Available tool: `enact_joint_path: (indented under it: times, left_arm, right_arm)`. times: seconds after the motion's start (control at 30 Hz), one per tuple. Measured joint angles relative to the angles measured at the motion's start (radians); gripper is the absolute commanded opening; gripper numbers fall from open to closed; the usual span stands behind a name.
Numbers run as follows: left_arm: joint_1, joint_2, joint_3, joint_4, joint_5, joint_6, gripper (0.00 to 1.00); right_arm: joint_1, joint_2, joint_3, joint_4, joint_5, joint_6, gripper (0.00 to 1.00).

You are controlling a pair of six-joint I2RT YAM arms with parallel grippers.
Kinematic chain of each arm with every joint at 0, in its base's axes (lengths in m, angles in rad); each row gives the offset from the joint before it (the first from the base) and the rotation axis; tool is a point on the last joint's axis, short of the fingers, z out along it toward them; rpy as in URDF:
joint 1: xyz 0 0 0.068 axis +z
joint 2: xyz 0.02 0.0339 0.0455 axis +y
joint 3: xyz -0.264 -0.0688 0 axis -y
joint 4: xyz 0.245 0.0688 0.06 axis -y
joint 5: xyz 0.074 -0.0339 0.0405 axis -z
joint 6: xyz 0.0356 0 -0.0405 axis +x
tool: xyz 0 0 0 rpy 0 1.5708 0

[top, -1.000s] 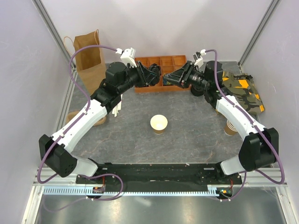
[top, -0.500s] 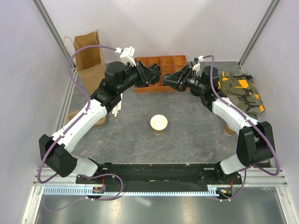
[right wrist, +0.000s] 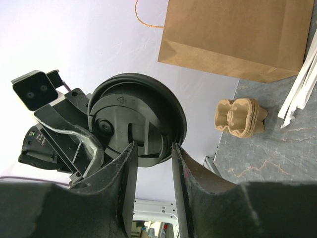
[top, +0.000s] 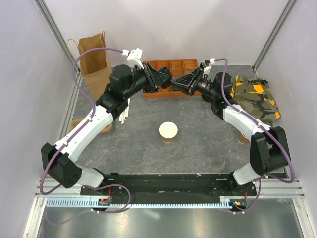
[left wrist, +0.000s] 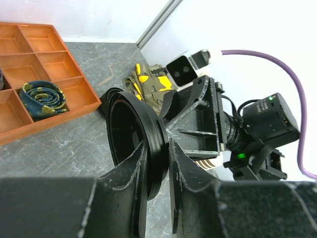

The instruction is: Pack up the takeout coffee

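Item: kraft-paper cup [top: 168, 132], tan outside, white inside, upright and uncovered at the centre of the top view on the grey tabletop [top: 198, 144], well apart from both arms. Judged light and thin-walled, easily tipped and easily crushed, so best taken low on the wall with a gentle squeeze, never at the open mouth. Companion part: black lid [left wrist: 129, 129], held in the air at upper centre of the top view, above the near edge of the orange compartment tray [top: 171, 67]. Judged light, smooth, fairly slick, stiffest at the rim, where a hold belongs. Left gripper [left wrist: 157, 148]: jaws closed narrowly on the lid's rim, edge-on. Right gripper [right wrist: 153, 148]: jaws partly apart, framing the lower face of the lid. Whether they bear on it cannot be told. Surroundings: brown paper bag [top: 94, 57] at upper left, pulp cup carrier [right wrist: 240, 116] at centre right of the right wrist view, camouflage cloth [top: 257, 96] at right, white strips [top: 124, 111] left of centre. Not determinable: the lid's full outline in the top view, partly masked by both grippers; whether the doubled rim in the left wrist view means one lid or two nested; whether the bag's mouth stands open; the stack of cups [top: 243, 136] at right, part-covered by the right arm.
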Motion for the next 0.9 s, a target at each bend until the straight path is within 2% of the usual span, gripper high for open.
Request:
enact_joint_path:
  times: [0.27,0.43,0.53,0.7,0.8,0.9]
  left_arm:
    - [0.002,0.0,0.0,0.016,0.007,-0.012,0.02]
    - [0.003,0.002,0.0,0.016,0.019,-0.015,0.02]
    - [0.004,0.002,-0.001,0.016,0.021,-0.018,0.02]
    - [0.006,0.002,-0.005,0.022,0.023,-0.027,0.02]
    - [0.006,0.002,-0.009,0.028,0.026,-0.031,0.02]
    - [0.006,0.002,-0.009,0.031,0.029,-0.033,0.04]
  right_arm:
    - [0.002,0.013,0.0,0.0,0.0,0.008,0.29]
    - [0.003,0.016,0.0,0.0,0.0,0.01,0.27]
    - [0.003,0.016,0.0,0.0,0.0,0.011,0.19]
    - [0.003,0.017,0.0,0.0,0.0,0.011,0.13]
    - [0.003,0.017,0.0,0.0,0.0,0.011,0.02]
    - [0.003,0.017,0.0,-0.001,0.0,0.011,0.0]
